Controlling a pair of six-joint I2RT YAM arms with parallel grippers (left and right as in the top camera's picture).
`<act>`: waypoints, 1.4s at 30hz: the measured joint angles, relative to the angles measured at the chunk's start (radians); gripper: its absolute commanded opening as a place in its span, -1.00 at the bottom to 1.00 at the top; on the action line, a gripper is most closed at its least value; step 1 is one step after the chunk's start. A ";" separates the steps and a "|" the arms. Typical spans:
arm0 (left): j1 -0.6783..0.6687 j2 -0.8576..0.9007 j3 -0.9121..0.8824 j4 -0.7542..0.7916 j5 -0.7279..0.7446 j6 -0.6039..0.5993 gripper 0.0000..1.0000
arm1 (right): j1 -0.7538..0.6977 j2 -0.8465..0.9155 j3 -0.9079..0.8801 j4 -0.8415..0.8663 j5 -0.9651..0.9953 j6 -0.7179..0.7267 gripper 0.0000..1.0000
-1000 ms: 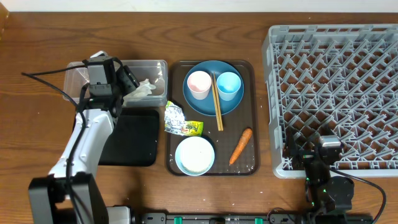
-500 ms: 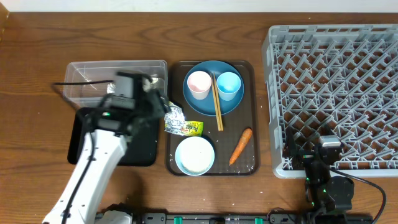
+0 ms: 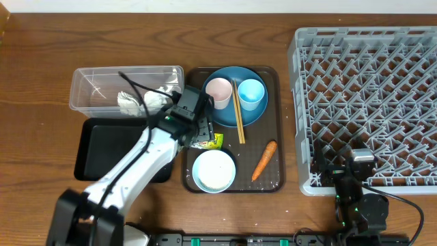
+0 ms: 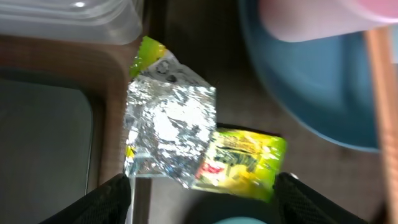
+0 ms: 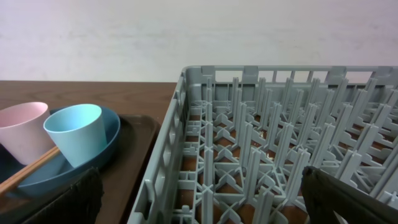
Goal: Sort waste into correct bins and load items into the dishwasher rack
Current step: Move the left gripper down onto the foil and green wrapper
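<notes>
done: tissue (image 3: 136, 103) in clear tub (image 3: 95, 71), upper left | pending: foil wrapper (image 4: 171, 134); carrot (image 3: 264, 160); dishes (image 3: 225, 117) (rack (image 3: 369, 75) bare) | left jaws spread above wrapper; right jaws spread, idle

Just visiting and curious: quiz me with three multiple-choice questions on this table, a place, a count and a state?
1. Where is the carrot? A on the brown tray; B in the grey rack; C in the black tub.
2. How many cups stand on the blue plate? A one; B two; C three.
3. The left gripper over the foil wrapper is: A open; B shut; C holding a cup.
Answers: 1 A, it lies beside the bowl. 2 B, pink cup and light blue cup. 3 A, its fingers stand apart either side.
</notes>
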 measured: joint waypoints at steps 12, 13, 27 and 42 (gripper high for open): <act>0.000 0.144 0.000 0.061 -0.023 0.000 0.50 | 0.000 0.000 0.000 0.000 0.000 0.000 0.99; 0.000 0.156 0.000 0.069 -0.023 0.000 0.50 | 0.000 0.000 0.000 0.000 0.000 0.000 0.99; -0.003 0.225 -0.004 0.100 -0.031 -0.004 -0.88 | 0.000 0.000 0.000 0.000 0.000 0.000 0.99; -0.003 -0.101 -0.013 0.040 0.036 -0.003 -0.88 | 0.000 0.000 0.000 0.000 0.000 0.000 0.98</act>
